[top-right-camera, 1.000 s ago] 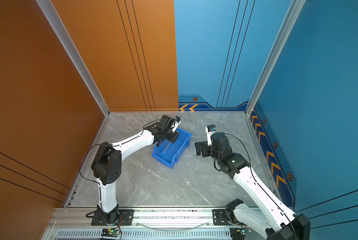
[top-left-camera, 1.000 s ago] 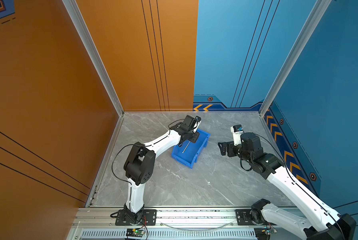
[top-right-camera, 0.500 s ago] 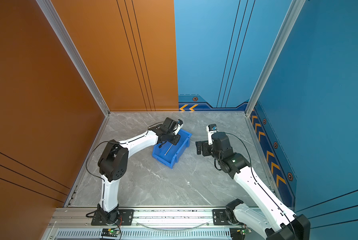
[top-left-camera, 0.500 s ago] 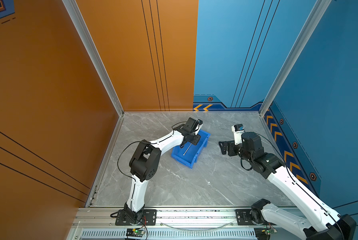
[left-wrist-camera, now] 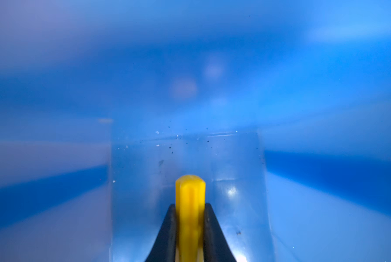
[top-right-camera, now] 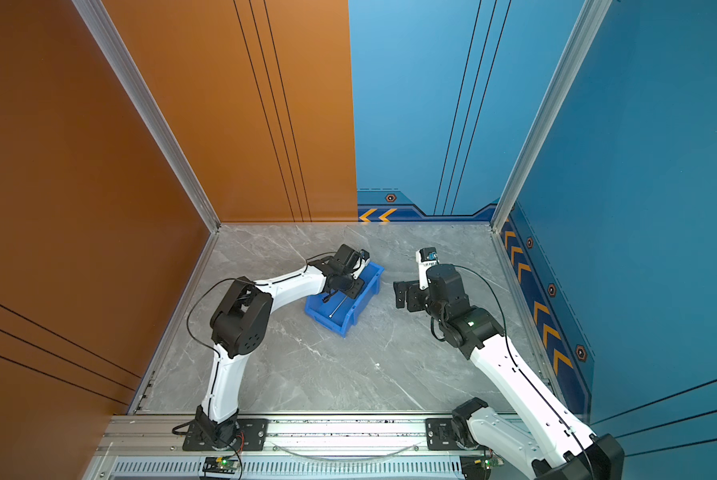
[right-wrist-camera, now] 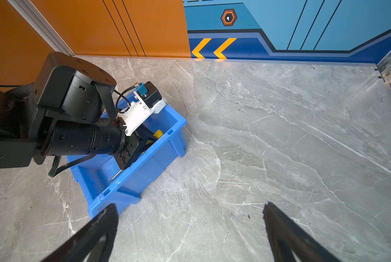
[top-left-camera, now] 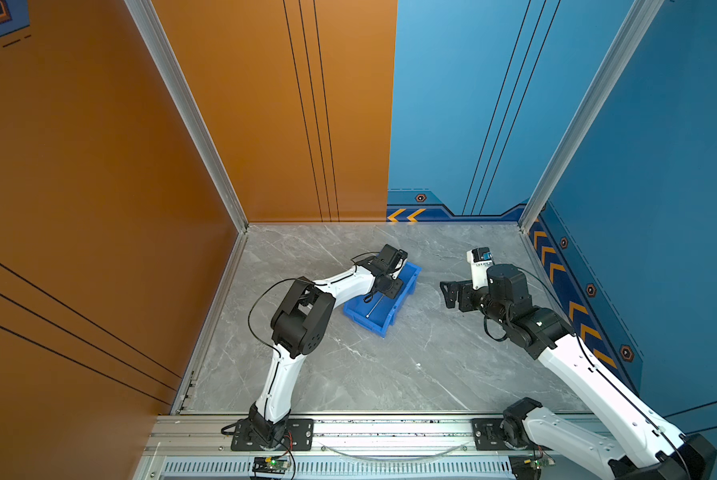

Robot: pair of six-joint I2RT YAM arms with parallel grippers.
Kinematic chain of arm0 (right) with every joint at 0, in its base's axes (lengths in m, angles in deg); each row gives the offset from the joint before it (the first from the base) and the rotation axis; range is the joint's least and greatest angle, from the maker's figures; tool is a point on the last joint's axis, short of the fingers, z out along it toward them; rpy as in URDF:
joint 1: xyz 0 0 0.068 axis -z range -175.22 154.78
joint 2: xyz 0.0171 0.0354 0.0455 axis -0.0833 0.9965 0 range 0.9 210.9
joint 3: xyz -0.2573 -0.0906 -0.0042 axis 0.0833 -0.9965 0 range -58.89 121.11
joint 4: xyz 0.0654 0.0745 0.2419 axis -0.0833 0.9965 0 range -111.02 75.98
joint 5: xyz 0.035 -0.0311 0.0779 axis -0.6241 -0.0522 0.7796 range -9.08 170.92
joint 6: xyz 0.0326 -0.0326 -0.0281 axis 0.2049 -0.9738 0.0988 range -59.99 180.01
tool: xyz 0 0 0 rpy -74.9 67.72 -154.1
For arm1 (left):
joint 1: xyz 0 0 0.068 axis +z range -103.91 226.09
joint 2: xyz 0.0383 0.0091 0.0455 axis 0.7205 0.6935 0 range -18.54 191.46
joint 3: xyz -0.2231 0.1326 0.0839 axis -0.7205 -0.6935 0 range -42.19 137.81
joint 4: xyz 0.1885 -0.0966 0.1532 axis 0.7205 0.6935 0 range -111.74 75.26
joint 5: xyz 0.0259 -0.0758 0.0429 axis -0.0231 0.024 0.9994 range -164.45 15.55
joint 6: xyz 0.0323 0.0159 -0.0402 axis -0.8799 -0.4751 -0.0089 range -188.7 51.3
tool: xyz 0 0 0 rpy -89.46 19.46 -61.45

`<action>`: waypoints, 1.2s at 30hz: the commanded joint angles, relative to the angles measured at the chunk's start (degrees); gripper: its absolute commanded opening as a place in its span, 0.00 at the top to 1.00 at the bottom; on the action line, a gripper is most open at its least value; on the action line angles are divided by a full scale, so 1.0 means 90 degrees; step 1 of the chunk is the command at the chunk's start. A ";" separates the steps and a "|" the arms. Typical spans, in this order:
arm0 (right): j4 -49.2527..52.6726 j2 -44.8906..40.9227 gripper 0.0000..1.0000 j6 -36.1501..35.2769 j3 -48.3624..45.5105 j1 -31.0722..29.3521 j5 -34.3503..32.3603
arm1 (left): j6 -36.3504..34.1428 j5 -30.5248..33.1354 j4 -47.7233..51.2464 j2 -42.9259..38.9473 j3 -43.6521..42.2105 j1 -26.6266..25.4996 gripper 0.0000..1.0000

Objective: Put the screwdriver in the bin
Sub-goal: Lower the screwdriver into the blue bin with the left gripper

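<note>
left gripper [left-wrist-camera: 190,206], screwdriver [left-wrist-camera: 190,192] lengthwise along bin [right-wrist-camera: 133,178]

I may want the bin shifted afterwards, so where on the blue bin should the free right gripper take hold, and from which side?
I'd grip the bin by its long wall facing the right gripper, near the end closer to the arm bases, from above, one finger inside, one outside. The wall is thin and upright; the left gripper, shut on the screwdriver, fills the far end.

Yellow-handled screwdriver [right-wrist-camera: 158,133] within blue bin [right-wrist-camera: 144,172], shaft running lengthwise.
</note>
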 commanded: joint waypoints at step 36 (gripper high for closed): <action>-0.0089 -0.1044 0.00 0.0220 -0.0418 0.0278 -0.0004 | 0.0072 0.0784 0.0740 -0.1239 0.0016 -0.0370 0.51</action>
